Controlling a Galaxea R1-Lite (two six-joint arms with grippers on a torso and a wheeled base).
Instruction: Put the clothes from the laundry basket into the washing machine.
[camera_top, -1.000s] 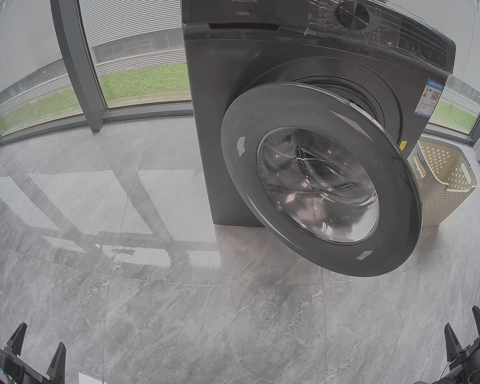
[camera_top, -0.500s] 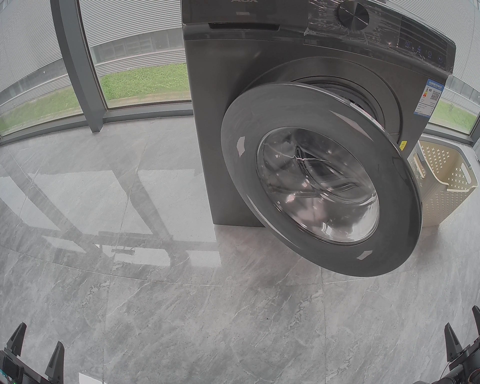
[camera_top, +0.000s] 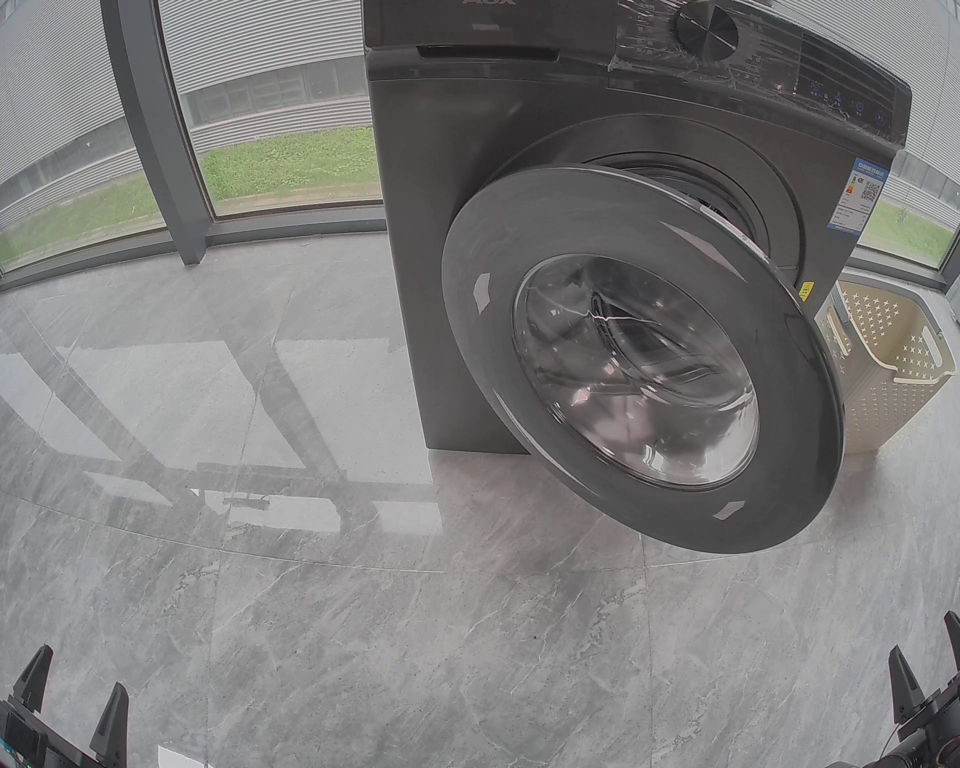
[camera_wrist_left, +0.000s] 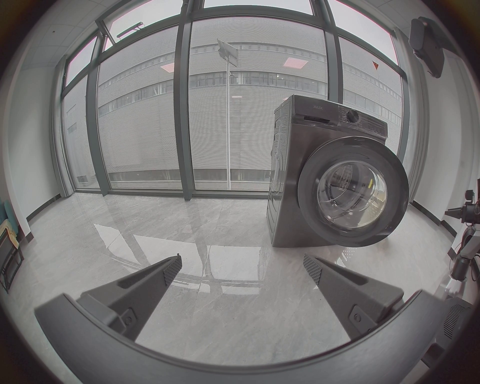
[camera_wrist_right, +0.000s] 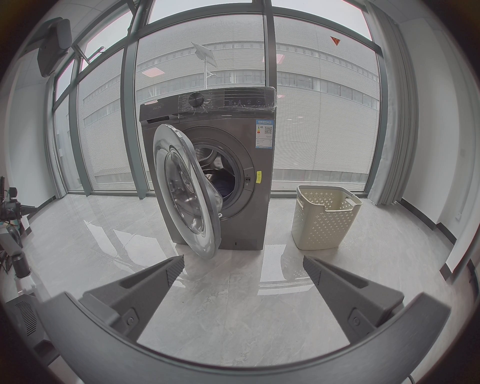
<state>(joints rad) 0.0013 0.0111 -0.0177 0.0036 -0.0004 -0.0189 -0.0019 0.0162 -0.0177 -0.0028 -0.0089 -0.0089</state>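
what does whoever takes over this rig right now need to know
Left gripper: open, empty, well short of the washing machine.
Right gripper: open, empty, likewise.
Done: door swung open; dark cloth lies inside.
Laundry basket: on the floor beside the machine, on the robot's right; no clothes show inside, bottom hidden.
Left: check the basket's bottom, load anything there.
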